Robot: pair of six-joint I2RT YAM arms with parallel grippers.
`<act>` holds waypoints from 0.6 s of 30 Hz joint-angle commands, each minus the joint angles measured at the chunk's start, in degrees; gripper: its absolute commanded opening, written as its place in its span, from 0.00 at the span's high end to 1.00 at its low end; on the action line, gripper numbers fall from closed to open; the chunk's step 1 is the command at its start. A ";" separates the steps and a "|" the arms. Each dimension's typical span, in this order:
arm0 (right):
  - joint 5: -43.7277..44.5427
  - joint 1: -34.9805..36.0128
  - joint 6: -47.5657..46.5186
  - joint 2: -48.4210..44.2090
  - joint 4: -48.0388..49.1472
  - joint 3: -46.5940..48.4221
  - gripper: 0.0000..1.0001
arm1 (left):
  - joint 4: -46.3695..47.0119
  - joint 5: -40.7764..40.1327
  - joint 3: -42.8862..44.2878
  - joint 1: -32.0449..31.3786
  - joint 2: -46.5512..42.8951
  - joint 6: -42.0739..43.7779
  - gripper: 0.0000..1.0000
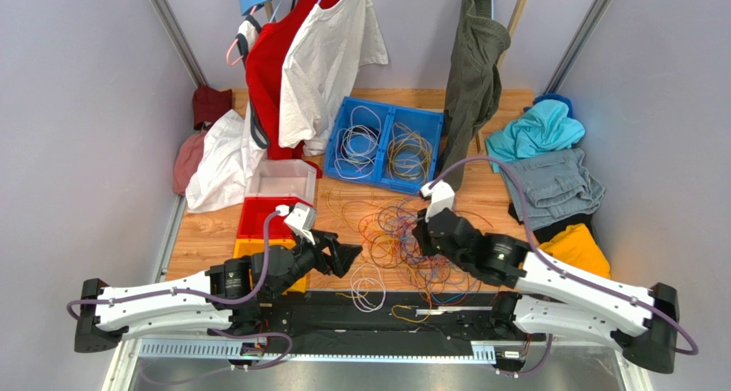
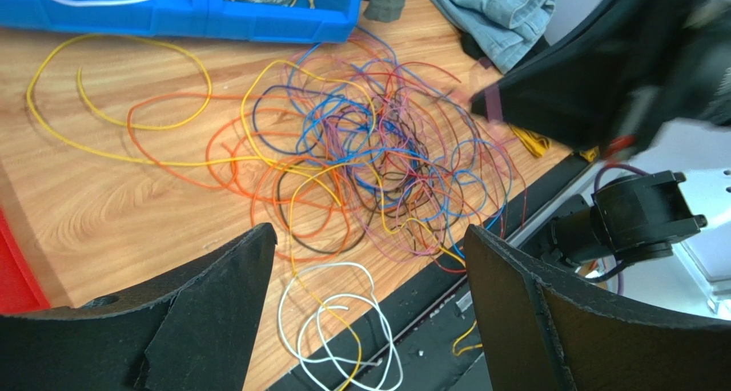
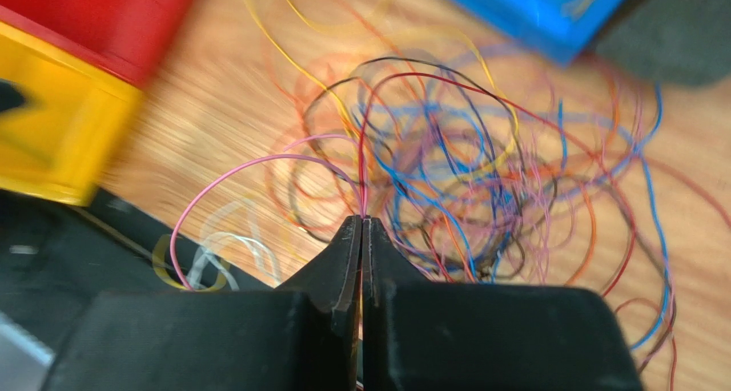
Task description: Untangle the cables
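The right gripper, black wedge fingers pressed together, pinches thin pink and red strands of the cables, a multicolour tangle with no single long axis, at frame centre on the wood-grain table. The left gripper is spread wide, empty. Upper centre, a blue two-compartment bin holds further coiled cables, white left, yellowish right.

A robotics lab test cell: a wooden tabletop boxed in by plain grey walls and aluminium posts, with two robot arms on a metal rail at 6 o'clock. Staged props crowd it: hung clothes at 12 o'clock, a blue bin just below them, a red bin and a yellow bin at 9 o'clock, and loose cables mid-table
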 commanded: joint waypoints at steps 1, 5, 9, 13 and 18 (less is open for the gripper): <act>2.87 -2.57 4.43 6.17 3.69 -3.36 1.00 | -3.09 -1.12 0.06 -0.09 -1.28 -4.73 0.11; 0.76 -4.78 4.53 11.90 6.94 -4.33 0.57 | -4.85 -0.69 -1.08 -0.17 -3.48 -6.67 0.12; 0.93 -4.78 2.94 15.24 8.61 -2.93 0.31 | -5.73 -0.77 -2.05 -0.09 -5.24 -7.28 0.11; 2.07 -4.78 2.42 16.66 6.15 0.58 0.29 | -7.30 -0.95 -2.05 -0.08 -6.29 -7.20 0.12; 1.29 -5.30 1.01 18.93 8.17 0.59 0.32 | -6.61 -1.21 -3.02 -0.17 -6.83 -7.46 0.12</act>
